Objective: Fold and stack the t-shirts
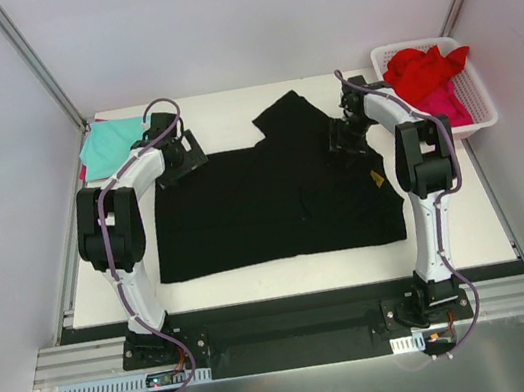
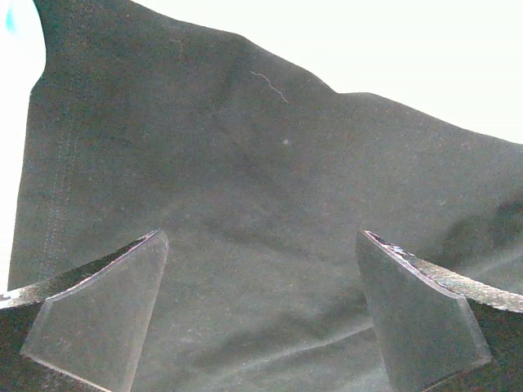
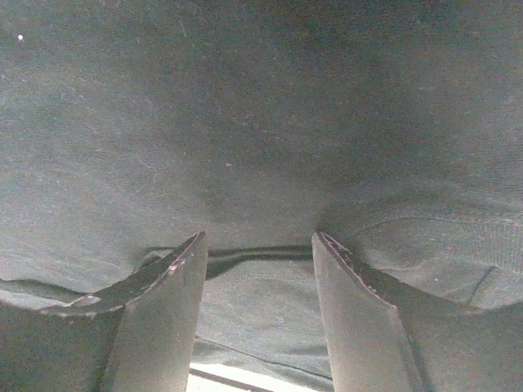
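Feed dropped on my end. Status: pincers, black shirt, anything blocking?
Left pincer open over black shirt, far-left edge. Right pincer open, low over its far-right part. Shirt spread out. Teal shirt and basket off to the sides, nothing blocking.

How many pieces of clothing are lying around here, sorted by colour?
Black t-shirt: 1
Teal t-shirt: 1
Red t-shirt, in the basket: 1
Pink t-shirt, in the basket: 1
Red/pink t-shirt, under the teal one: 1
Total: at least 5
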Controlling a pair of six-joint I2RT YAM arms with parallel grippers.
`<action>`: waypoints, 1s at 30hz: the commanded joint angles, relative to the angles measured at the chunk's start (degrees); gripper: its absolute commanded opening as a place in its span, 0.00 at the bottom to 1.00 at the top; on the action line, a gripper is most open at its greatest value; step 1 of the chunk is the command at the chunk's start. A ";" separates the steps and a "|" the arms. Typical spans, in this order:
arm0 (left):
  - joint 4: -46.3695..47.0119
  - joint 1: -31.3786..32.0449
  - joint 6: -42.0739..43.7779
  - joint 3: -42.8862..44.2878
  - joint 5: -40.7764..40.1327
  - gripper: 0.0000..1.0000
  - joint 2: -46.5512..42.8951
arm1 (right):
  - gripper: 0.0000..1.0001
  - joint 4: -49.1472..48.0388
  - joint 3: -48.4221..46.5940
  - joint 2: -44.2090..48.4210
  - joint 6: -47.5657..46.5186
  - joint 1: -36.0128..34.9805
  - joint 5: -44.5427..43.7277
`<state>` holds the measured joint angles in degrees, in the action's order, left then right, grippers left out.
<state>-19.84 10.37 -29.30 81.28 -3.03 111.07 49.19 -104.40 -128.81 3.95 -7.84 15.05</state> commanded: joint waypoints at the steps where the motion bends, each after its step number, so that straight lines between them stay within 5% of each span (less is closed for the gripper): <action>1: -1.17 -0.62 1.09 2.22 0.57 0.99 -0.67 | 0.58 7.67 -2.04 0.32 -0.60 -0.69 -8.09; 14: -0.65 -0.62 0.12 2.92 1.26 0.99 0.38 | 0.59 9.61 -1.60 1.28 -1.92 -0.34 -14.34; 30: -3.54 -1.84 0.30 18.38 8.12 0.99 12.94 | 0.59 10.05 -2.92 1.55 -2.01 -0.34 -13.64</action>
<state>-20.18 9.63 -29.19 95.20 3.49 122.10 56.40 -105.54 -128.95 2.63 -8.45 2.22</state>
